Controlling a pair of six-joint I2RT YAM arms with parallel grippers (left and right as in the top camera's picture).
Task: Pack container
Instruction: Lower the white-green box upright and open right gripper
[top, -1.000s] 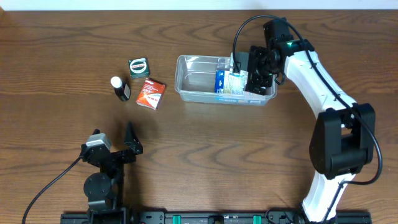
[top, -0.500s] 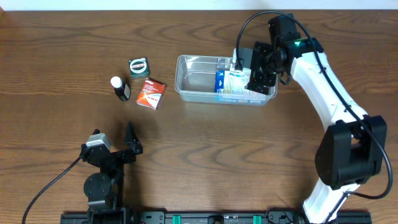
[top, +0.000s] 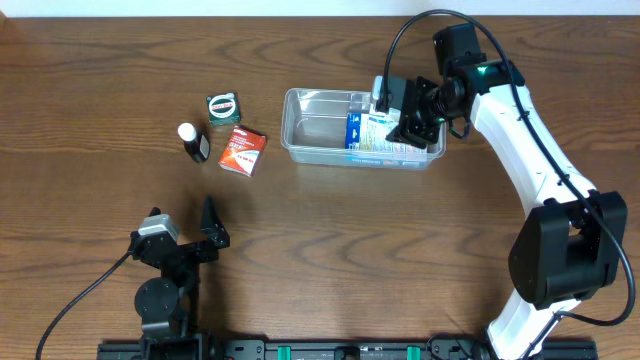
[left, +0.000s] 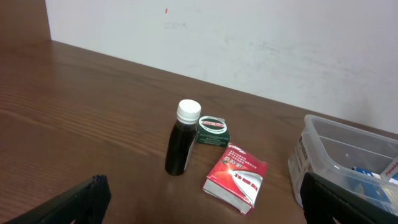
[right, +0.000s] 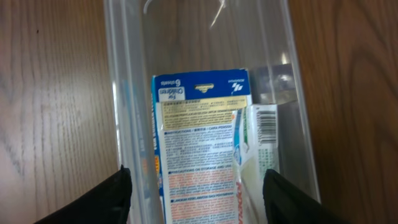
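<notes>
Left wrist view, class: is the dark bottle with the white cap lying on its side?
No. The bottle stands upright on the table, white cap on top.

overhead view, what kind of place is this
Probably a robotics lab bench, not a home: a white robot arm on a black base rail, a brown wooden table, a plain white wall behind.

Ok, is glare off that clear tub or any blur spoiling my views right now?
Overhead: bright glare streaks on the empty half of the container. Right wrist: reflections run along its clear wall, yet the print on the blue box is fairly legible. Left wrist: the bottle and red box are crisp and evenly lit; the container is cropped at the right edge.
</notes>
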